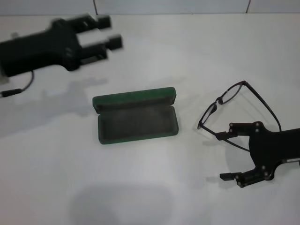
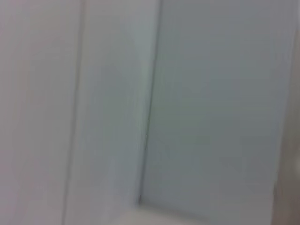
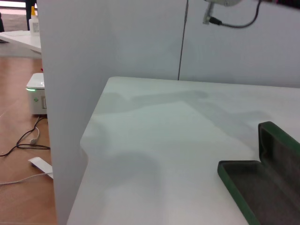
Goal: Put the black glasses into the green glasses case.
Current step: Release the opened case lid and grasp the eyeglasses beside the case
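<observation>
- The black glasses [image 1: 236, 110] are seen to the right of the green glasses case [image 1: 136, 117], well apart from it, and lie on the white table [image 1: 150, 197].
- One temple arm lies by the upper finger of the right gripper [image 1: 226, 154]; the jaws stand spread wide, the lower finger far from the frame.
- The frame's long axis runs diagonally, from near the case up and away toward the right; the lenses face the case and the temple arms trail back toward the gripper.
- The case lies open, its grey lining upward and its lid raised at the far side; its long axis runs left to right.
- The step in hand is judged to be the approach to the glasses.
- Next, the frame would need grasping and lifting, then turning in line with the case and lowering into the lined tray.
- The left gripper [image 1: 105, 33] is kept up at the far left, its jaws parted and empty.
</observation>
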Controlling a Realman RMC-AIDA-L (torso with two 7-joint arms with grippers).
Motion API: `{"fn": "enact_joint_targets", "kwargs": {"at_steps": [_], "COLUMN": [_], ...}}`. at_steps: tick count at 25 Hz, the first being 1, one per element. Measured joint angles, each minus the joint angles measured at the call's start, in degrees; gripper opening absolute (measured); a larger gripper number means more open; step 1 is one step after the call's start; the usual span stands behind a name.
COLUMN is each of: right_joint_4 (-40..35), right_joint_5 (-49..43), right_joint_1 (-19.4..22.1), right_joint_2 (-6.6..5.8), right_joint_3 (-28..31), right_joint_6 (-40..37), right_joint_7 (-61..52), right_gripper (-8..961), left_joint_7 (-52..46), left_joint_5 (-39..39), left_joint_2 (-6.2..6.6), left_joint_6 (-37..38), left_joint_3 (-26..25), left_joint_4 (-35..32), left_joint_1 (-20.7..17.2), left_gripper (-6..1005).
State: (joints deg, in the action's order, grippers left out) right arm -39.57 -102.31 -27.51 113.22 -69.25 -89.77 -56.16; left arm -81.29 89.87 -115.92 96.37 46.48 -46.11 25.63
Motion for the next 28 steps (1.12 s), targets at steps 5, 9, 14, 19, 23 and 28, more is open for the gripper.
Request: {"fn": "enact_joint_targets", "kwargs": {"at_steps": [5, 9, 14, 19, 23, 28], "right_joint_4": [-0.1, -0.3, -0.4, -0.5, -0.5, -0.2], "right_joint_5": [0.1, 0.5, 0.5, 0.5, 0.5, 0.6], "right_joint_1": [0.3, 0.9, 1.5, 2.5, 3.1, 4.5], "right_joint_2": [0.23, 0.4, 0.61, 0.69, 0.69, 1.0], "right_joint_3": [0.1, 0.4, 2.6, 3.0, 3.2, 6.9], "right_joint_6": [0.0, -0.1, -0.4, -0.4, -0.4, -1.4], "right_joint_7": [0.0, 0.1, 0.3, 0.4, 0.5, 1.4], "right_gripper": [867, 867, 867, 867, 867, 864], "left_joint_7": [11.2, 23.3, 28.0, 33.7, 31.0, 28.9], "left_joint_5": [-3.5, -3.5, -1.2, -0.5, 3.1, 8.0], "left_joint_2": [-0.03, -1.33, -1.46, -2.96, -2.87, -2.78], "left_joint_6": [0.3, -0.5, -2.0, -5.1, -4.9, -1.7], "left_joint_3": [-7.1, -9.9, -10.1, -10.1, -9.9, -9.8], "left_joint_4": [6.2, 7.3, 7.6, 7.8, 7.7, 7.6], "left_joint_1": [-2.9, -6.9, -10.5, -14.4, -16.3, -17.6], "left_gripper": [642, 647, 654, 716, 776, 845]}}
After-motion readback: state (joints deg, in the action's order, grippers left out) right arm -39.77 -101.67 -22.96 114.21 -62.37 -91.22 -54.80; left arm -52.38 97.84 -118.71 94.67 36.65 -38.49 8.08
